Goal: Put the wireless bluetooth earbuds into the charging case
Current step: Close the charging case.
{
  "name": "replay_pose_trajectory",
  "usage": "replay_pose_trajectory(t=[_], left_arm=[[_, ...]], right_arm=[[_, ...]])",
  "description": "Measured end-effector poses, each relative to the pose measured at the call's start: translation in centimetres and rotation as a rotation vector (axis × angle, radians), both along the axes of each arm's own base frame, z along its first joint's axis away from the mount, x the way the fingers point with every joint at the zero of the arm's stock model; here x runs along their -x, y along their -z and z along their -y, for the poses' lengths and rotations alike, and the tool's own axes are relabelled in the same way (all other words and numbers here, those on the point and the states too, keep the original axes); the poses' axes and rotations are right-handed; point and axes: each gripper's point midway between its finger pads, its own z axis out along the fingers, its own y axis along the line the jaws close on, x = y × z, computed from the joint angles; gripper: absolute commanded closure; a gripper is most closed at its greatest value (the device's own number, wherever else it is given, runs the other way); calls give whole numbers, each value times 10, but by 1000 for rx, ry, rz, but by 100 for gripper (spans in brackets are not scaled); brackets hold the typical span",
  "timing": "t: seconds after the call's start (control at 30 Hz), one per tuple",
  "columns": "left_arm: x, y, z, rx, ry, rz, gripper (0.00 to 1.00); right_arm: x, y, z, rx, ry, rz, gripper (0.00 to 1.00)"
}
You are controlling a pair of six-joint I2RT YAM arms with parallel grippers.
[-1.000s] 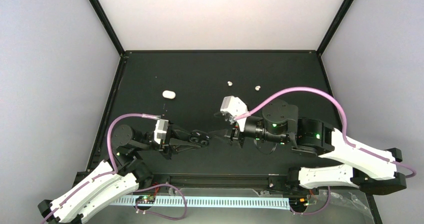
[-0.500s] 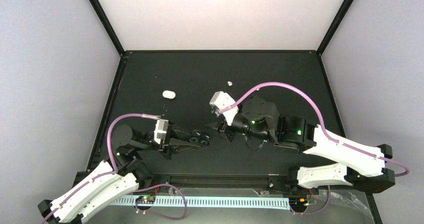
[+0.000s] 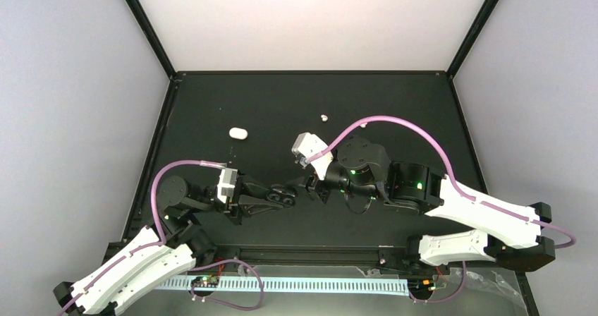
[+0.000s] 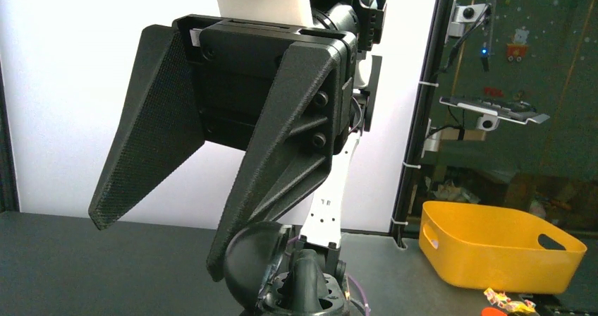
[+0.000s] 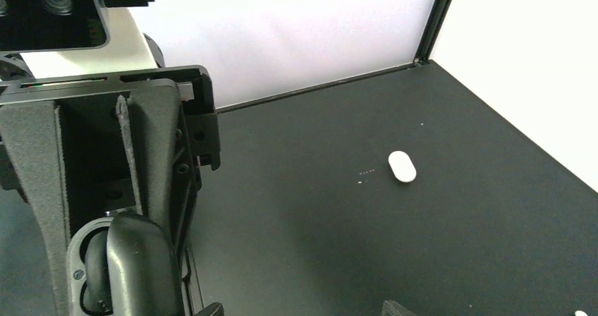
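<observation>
Currently, left gripper (image 3: 285,195): clenched on a black case (image 5: 137,259) that looks open, held low near mid-table.
Right gripper (image 3: 314,187): fingers spread with nothing between them, tips just beside the case.
Earbuds: two white earbuds lie on the table (image 3: 423,104), well behind both grippers; black ones cannot be made out.
White capsule (image 3: 238,133): lies alone, left of the earbuds.
Risk: the right gripper may knock the case askew or out of the grip, because the two grippers sit nose to nose.
Risk, second: no bud is in hand, so nothing can be seated yet.
Left wrist view adds: right fingers splayed above the case's domed lid.
Top view adds: where the earbuds lie, absent from the left wrist view.
</observation>
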Motion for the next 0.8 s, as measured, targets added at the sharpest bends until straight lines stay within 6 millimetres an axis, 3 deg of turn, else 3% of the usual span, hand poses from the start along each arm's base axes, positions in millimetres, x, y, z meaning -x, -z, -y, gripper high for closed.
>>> replay_pose_trajectory(t=[0.8], left_arm=[[-1, 0, 0, 0, -5, -1, 98]], right_arm=[[8, -1, -3, -9, -46, -17, 42]])
